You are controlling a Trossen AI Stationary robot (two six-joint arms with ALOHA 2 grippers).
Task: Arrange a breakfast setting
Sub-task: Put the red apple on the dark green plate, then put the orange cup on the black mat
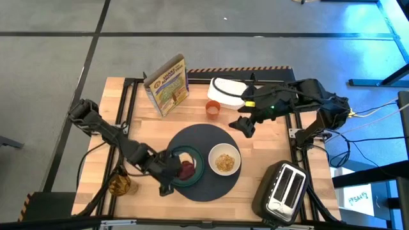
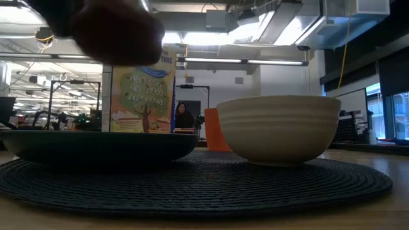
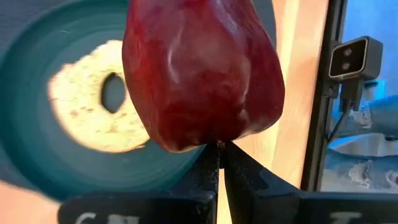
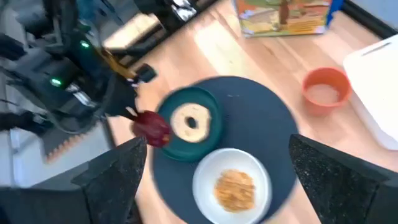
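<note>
A large round dark-grey mat (image 1: pixel 211 137) lies mid-table. On it are a teal plate (image 1: pixel 200 167) with ring-shaped bread (image 3: pixel 87 106) and a white bowl (image 1: pixel 224 160) of cereal (image 4: pixel 235 186). A small orange cup (image 1: pixel 213 107) stands on the wood beyond the mat. My left gripper (image 1: pixel 171 176) is shut on a dark red fruit (image 3: pixel 202 74) over the plate's near-left rim. My right gripper (image 1: pixel 245 126) is open and empty above the mat's far right edge, near the cup. No spoon shows. My left gripper has the dark red fruit by its stem, pinched between the two closed fingertips (image 3: pixel 208 168). The fingers come slanting from the table's near left. The fruit is lifted clear above the plate (image 2: pixel 121 29).
A cereal box (image 1: pixel 167 83) stands at the far left and a white container (image 1: pixel 229 91) behind the cup. A black toaster (image 1: pixel 284 188) sits at the near right corner, an amber glass object (image 1: pixel 119 185) at the near left. A person (image 2: pixel 183 117) shows in the room beyond.
</note>
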